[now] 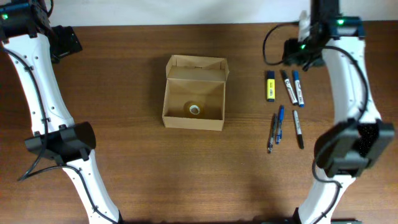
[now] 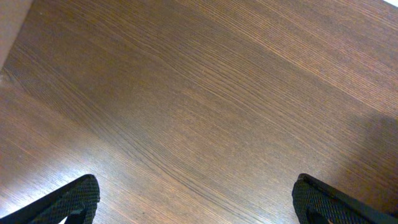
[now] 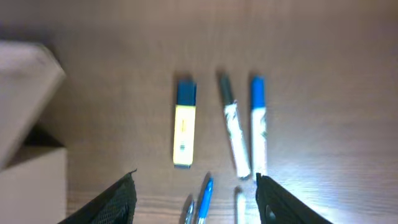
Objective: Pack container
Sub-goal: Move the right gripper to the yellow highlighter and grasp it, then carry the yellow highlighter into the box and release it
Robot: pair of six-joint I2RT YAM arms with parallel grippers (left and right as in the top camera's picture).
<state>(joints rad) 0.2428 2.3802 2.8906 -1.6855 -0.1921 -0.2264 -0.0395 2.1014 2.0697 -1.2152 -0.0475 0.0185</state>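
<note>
The right pincer (image 3: 194, 180) is held open with nothing between its jaws, above the writing things at the right of the worktop (image 1: 124, 186); its wrist view is blurred. Just ahead of it, a yellow highlighter (image 3: 184, 127), a grey-capped marker (image 3: 233, 134) and a blue-capped marker (image 3: 259, 124) are laid side by side, close together but apart. A blue pen (image 3: 205, 193) is seen nearer the jaws.

The box (image 1: 194, 93) is set at the middle of the worktop, well apart from the pens, with its flap thrown back and a roll of tape (image 1: 195, 109) on its floor. The left pincer (image 2: 194, 186) is spread wide over bare wood at the far left, and nothing is held in it.

Trouble is judged most likely at the pick. Because the two markers lie so close, a neighbour could be nudged and set rolling, or both could be caught at once. A round barrel pinched off-centre could be tipped and dropped. At the box, a long marker could be left across the rim or propped on the tape. The light cardboard could also be shoved aside, since it is steadied by nothing.
</note>
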